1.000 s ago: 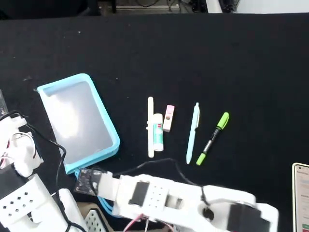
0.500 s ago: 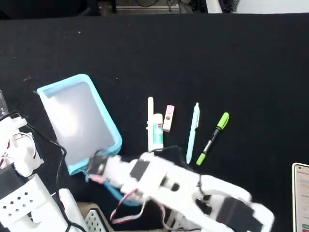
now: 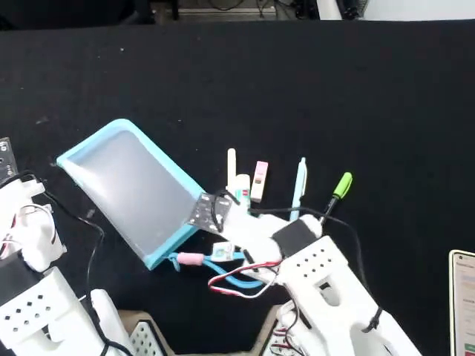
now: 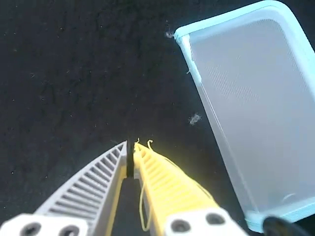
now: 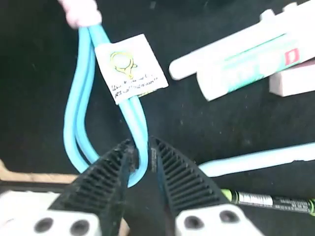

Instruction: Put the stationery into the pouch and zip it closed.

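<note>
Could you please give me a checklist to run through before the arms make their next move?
1. Right pincer shut on the blue strap: ok.
2. Pouch flat on the table: ok.
3. Pouch zip open: cannot tell.
4. Left pincer empty: ok.
5. Stationery inside pouch: not ok; pen, marker and eraser lie on the table.

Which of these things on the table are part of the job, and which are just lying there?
Part of the job: pouch, its blue strap pinched in the right hand, white stick, glue stick, pink eraser, blue pen, green highlighter.

Just lying about: flat white object at the high view's right edge.
</note>
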Motion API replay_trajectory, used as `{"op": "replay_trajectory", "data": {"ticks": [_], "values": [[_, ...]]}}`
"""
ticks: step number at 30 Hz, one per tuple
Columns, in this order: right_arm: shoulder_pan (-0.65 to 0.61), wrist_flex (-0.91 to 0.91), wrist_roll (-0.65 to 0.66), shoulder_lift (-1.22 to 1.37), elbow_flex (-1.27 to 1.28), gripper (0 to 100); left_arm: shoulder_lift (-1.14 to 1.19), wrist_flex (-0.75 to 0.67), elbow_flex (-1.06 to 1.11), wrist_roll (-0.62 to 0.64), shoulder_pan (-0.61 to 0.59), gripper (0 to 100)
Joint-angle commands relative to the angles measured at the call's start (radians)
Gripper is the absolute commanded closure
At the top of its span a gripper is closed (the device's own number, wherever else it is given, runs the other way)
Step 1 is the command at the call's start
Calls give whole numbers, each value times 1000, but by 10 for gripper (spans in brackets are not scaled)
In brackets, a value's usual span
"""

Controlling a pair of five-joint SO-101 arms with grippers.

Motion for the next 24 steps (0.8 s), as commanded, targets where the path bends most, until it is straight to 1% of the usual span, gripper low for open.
{"op": "replay_trajectory", "data": {"ticks": [1, 3, 5, 7, 9, 11, 13, 15, 18, 22, 24], "values": [[72, -23, 46, -33, -13, 815, -12, 3, -56, -5, -1, 970], [71, 5, 44, -33, -59, 765, -12, 3, -56, -5, -1, 970], [54, 72, 44, -38, -134, 756, -12, 3, -56, -5, -1, 970], [-2, 143, 32, -38, -211, 767, -12, 3, -56, -6, -2, 970], [-98, 164, -8, -33, -246, 769, -12, 3, -56, -6, -2, 970], [-215, 104, -57, -31, -223, 769, -12, 3, -56, -5, -1, 970], [-313, -28, -124, -31, -154, 769, -12, 3, -56, -5, -1, 970], [-374, -187, -181, -30, -59, 769, -11, 3, -56, -5, -1, 970], [-400, -341, -207, -27, 41, 769, -11, 3, -56, -6, -1, 970], [-407, -405, -209, 35, 59, 766, -11, 0, -56, -5, -1, 970], [-434, -430, -213, 85, 44, 766, -11, -2, -56, -5, -1, 970]]}}
